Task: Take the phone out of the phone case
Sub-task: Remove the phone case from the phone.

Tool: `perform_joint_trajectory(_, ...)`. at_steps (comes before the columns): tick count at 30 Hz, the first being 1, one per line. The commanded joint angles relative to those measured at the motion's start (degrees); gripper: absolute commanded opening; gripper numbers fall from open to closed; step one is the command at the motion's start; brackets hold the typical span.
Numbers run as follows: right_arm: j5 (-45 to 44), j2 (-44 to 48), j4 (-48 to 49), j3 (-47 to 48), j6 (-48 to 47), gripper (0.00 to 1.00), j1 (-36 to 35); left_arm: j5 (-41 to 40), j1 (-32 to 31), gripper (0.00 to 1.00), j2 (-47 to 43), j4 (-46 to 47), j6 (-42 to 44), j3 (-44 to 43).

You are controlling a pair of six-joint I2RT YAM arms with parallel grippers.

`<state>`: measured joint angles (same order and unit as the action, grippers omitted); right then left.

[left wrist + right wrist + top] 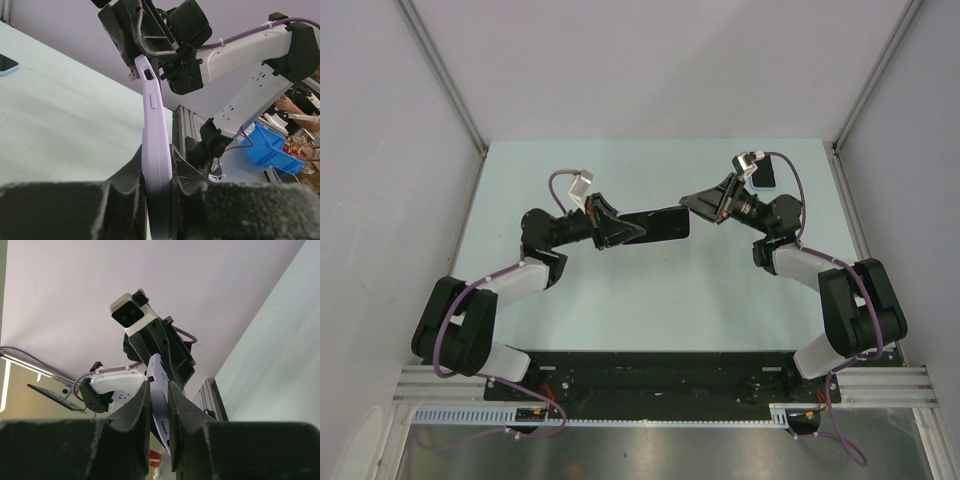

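Lilac slim phone case point(156, 125) held above pale green table point(650, 295); I see left gripper point(159, 172) and right gripper point(159, 392) each pinching one end.

The top camera looks steeply down from above and behind the arm bases over the whole table point(620, 300). The left wrist camera sits close behind its fingers point(75, 210), sighting along the phone case point(156, 150) at the right arm point(240, 50). The right wrist camera faces the opposite way, tilted upward, at the left arm point(115, 382). All three views share the case
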<state>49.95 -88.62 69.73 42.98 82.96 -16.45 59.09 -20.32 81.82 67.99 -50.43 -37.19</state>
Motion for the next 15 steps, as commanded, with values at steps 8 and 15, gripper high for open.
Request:
perform_joint_trajectory(8, -2.5, -2.7, -7.9, 0.6, -4.0, 0.00, -1.2, 4.5, -1.5, 0.00, -6.3, 28.4, 1.9, -1.0)
perform_joint_trajectory(15, -2.2, -2.2, -9.7, 1.1, -7.5, 0.01, -2.3, 3.9, -1.6, 0.00, -6.1, 28.4, 1.7, -1.1)
